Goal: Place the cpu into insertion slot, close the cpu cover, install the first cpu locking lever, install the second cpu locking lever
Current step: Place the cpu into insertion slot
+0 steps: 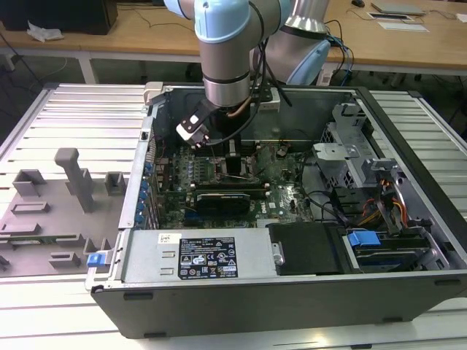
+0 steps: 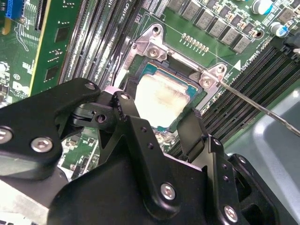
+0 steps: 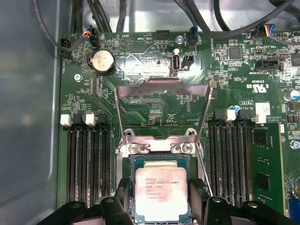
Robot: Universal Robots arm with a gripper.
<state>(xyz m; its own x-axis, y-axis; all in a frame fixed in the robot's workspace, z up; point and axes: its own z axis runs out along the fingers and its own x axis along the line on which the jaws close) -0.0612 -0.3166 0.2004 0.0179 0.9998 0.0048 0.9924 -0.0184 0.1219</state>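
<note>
The cpu (image 3: 161, 187) (image 2: 161, 96), silver-topped with a greenish rim, lies flat in the insertion slot (image 3: 127, 161) on the green motherboard. My gripper (image 3: 160, 199) (image 2: 157, 115) hangs right over it, one black finger (image 3: 123, 193) beside one edge and the other beside the opposite edge, open around the cpu. The cpu cover (image 3: 161, 88), a thin steel frame, stands swung up from its hinge beyond the socket. A thin wire locking lever (image 2: 262, 108) sticks out to one side, unlatched. In the exterior view the gripper (image 1: 232, 162) reaches down into the open computer case.
Long memory slots (image 3: 89, 159) (image 3: 229, 154) flank the socket on both sides. A black expansion card (image 1: 222, 198) lies just in front of the socket. The case walls (image 1: 139, 182) and drive bays (image 1: 350, 157) ring the board. A grey fixture tray (image 1: 58, 197) sits at the exterior view's left.
</note>
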